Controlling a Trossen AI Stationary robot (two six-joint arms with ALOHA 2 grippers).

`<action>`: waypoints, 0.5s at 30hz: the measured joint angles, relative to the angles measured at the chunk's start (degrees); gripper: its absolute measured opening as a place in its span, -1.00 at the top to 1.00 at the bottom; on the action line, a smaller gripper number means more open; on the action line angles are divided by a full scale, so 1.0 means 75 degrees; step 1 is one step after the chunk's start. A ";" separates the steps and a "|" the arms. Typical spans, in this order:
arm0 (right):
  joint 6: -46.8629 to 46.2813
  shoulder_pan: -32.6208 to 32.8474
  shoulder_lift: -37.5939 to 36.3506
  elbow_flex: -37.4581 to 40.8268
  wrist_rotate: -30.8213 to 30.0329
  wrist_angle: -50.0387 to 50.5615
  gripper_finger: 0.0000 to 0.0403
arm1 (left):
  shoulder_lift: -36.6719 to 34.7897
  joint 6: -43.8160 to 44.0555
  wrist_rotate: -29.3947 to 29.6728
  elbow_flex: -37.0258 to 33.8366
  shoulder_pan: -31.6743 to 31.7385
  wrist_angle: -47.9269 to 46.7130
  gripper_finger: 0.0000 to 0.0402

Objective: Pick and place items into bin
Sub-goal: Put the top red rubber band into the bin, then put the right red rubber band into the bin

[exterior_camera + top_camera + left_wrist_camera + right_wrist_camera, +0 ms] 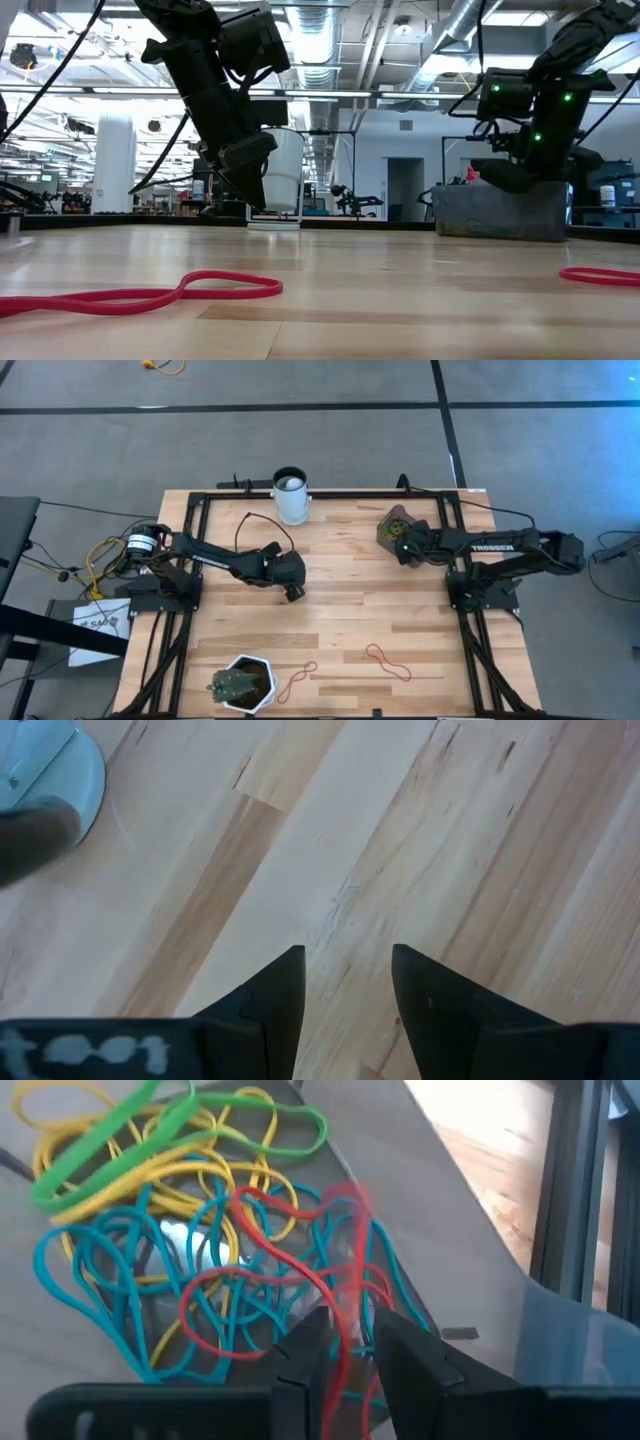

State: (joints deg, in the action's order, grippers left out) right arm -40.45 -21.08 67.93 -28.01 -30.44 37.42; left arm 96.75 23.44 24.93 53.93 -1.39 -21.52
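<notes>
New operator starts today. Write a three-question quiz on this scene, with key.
1. True or false: the right pincer is over the bin.
2. How many red bands lie on the table outside the bin? A) none B) two C) five
3. What does the left pincer hold?

Key: 1 true, with a red band between its fingers. 2 B: one red band near the plant pot, another red band to its right. 3 Nothing; it is open over bare wood.

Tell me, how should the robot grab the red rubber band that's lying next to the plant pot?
Probably from straight above. The red rubber band beside the plant pot lies flat on the table in a twisted figure-eight. Pinching the narrow crossing in its middle looks best, since both strands meet there. The left gripper, fingers open, is nearer.
</notes>
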 joint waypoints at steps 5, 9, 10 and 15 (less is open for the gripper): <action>0.0083 0.0059 -0.0121 -0.0134 -0.0185 -0.0081 0.60 | 0.0000 -0.0034 -0.0003 0.0000 -0.0001 0.0000 0.30; 0.0587 0.0062 -0.0469 -0.0512 -0.0092 0.0020 0.60 | 0.0000 -0.0034 -0.0006 0.0000 -0.0003 0.0000 0.30; 0.0652 0.0087 -0.0579 -0.0628 -0.0029 0.0108 0.60 | 0.0000 -0.0030 -0.0033 0.0000 -0.0003 -0.0001 0.30; 0.1315 0.0646 -0.1245 -0.1210 0.0274 0.0310 0.60 | 0.0000 -0.0071 -0.0587 0.0000 -0.0070 -0.0003 0.30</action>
State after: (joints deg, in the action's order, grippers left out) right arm -30.59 -16.24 58.59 -37.09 -28.39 39.74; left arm 96.75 22.90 20.53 53.93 -1.91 -21.54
